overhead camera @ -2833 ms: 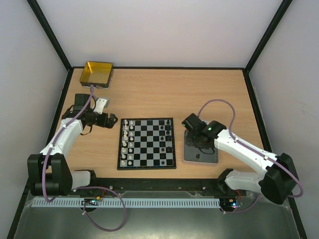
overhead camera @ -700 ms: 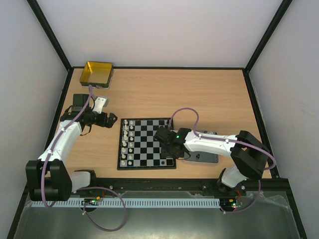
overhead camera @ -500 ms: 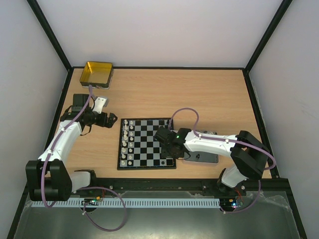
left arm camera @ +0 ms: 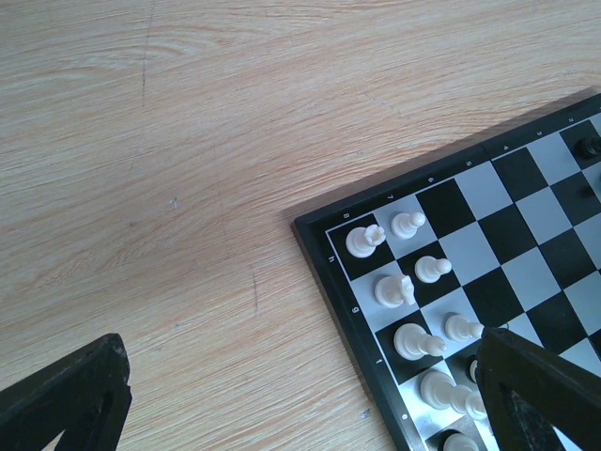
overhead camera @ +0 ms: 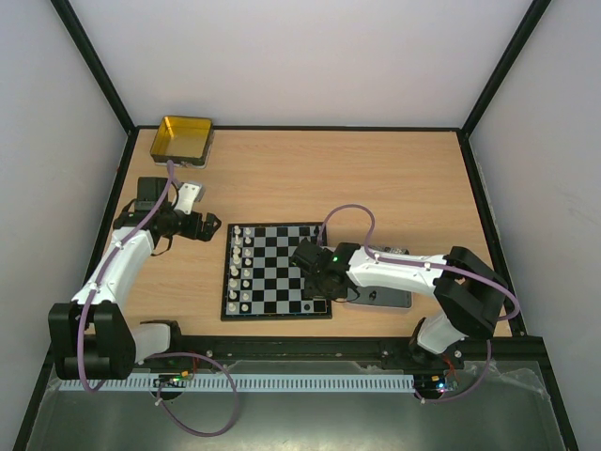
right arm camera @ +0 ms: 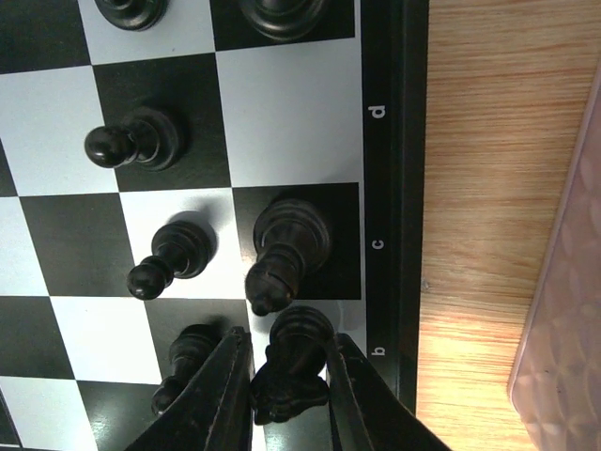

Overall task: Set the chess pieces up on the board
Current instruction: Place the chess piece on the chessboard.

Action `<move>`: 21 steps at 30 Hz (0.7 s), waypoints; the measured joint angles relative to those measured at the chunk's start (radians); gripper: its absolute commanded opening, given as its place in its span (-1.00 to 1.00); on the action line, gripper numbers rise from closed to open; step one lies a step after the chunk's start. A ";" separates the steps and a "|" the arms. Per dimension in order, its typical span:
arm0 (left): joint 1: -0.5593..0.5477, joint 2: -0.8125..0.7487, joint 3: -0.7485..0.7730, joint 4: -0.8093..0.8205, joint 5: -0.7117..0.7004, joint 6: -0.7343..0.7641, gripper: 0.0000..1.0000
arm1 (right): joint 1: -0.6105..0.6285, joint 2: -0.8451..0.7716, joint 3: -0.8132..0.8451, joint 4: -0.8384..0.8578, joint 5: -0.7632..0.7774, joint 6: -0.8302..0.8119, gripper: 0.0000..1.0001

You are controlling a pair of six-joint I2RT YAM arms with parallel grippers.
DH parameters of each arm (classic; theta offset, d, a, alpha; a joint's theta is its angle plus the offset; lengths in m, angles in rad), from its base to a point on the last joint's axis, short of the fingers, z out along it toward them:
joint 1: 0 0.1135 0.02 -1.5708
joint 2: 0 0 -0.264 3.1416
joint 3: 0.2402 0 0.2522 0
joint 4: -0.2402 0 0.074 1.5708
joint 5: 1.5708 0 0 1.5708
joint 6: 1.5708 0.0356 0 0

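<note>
The board (overhead camera: 277,272) lies at the table's middle. White chess pieces (overhead camera: 239,268) fill its left two columns, and black chess pieces (overhead camera: 308,246) stand along its right side. My right gripper (overhead camera: 315,284) is over the board's near right corner, shut on a black knight (right arm camera: 293,362) above the b square, right gripper (right arm camera: 286,376). A black bishop (right arm camera: 286,246) stands on the c square just beyond it, with black pawns (right arm camera: 174,256) to the left. Whether the knight touches the board I cannot tell. My left gripper (overhead camera: 214,228) hangs open left of the board (left arm camera: 526,216), nothing between its fingers (left arm camera: 66,404).
A gold tin (overhead camera: 181,139) sits at the far left corner. The grey tray (overhead camera: 380,296) lies right of the board, partly under my right arm, and its edge shows as the tray (right arm camera: 563,329). The small white object (overhead camera: 191,195) at my left gripper is part of the arm.
My right arm has swung from over the grey tray to the board's near right corner with the knight. Over the last half second it barely shifts. The left arm is still.
</note>
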 measured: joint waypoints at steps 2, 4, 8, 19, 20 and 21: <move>0.000 -0.001 0.000 0.000 0.000 0.000 0.99 | 0.000 0.000 -0.003 0.000 0.000 0.000 -0.63; 0.000 -0.001 0.000 0.000 0.000 0.000 0.99 | 0.000 -0.001 -0.005 0.000 0.000 0.000 -0.63; 0.000 -0.001 0.000 0.000 0.000 0.000 0.99 | 0.000 -0.006 -0.014 0.000 -0.003 0.002 -0.63; 0.000 -0.001 0.000 0.000 0.000 0.000 0.99 | 0.009 -0.007 -0.014 0.000 -0.006 0.003 -0.61; 0.000 -0.001 0.000 0.000 0.000 0.000 0.99 | 0.009 -0.007 -0.014 0.000 -0.007 0.003 -0.58; 0.000 -0.001 0.000 0.000 0.000 0.000 0.99 | 0.010 -0.007 -0.014 0.000 -0.007 0.003 -0.57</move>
